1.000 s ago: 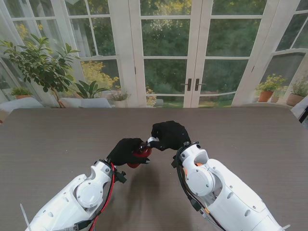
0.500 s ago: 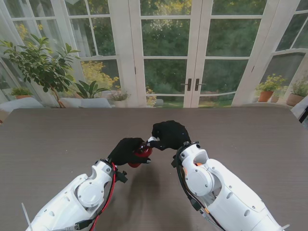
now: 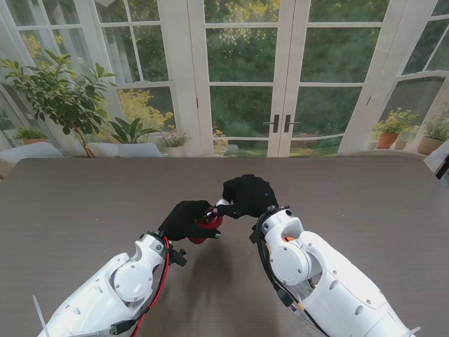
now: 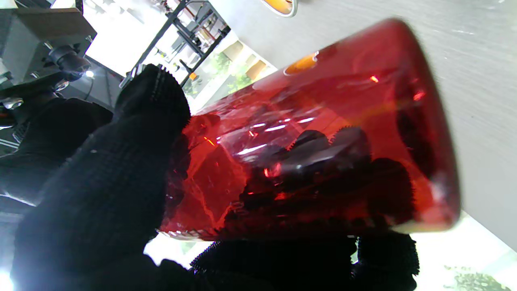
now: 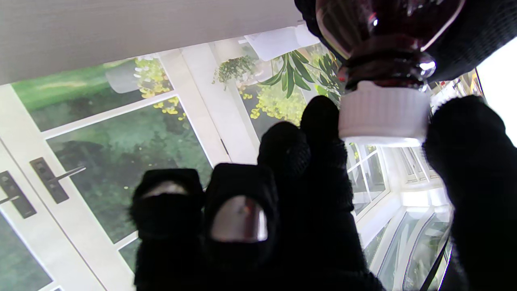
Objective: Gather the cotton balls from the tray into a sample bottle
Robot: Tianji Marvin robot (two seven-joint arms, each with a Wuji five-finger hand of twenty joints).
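The left robot hand (image 3: 186, 219) is closed around a red translucent sample bottle (image 3: 205, 223), held above the table (image 3: 70, 210) near its middle; the bottle lies tilted, its neck pointing toward the right robot hand (image 3: 247, 195); in the left wrist view the black-gloved fingers (image 4: 121, 169) wrap the bottle's body (image 4: 323, 133), and dark shapes of further fingers show through the red wall; what lies inside the bottle cannot be told. The right robot hand is closed on the white ribbed cap (image 5: 383, 113) that sits on the bottle's neck; in the right wrist view one finger (image 5: 323, 133) presses one side of the cap and the thumb (image 5: 464, 137) stands against the other side, while the remaining fingers are curled and apart from it. The two hands meet at the bottle; both white forearms rise from the near edge of the stand's view. Beyond the table stand glazed doors (image 3: 280, 84) and a potted plant (image 3: 59, 95).
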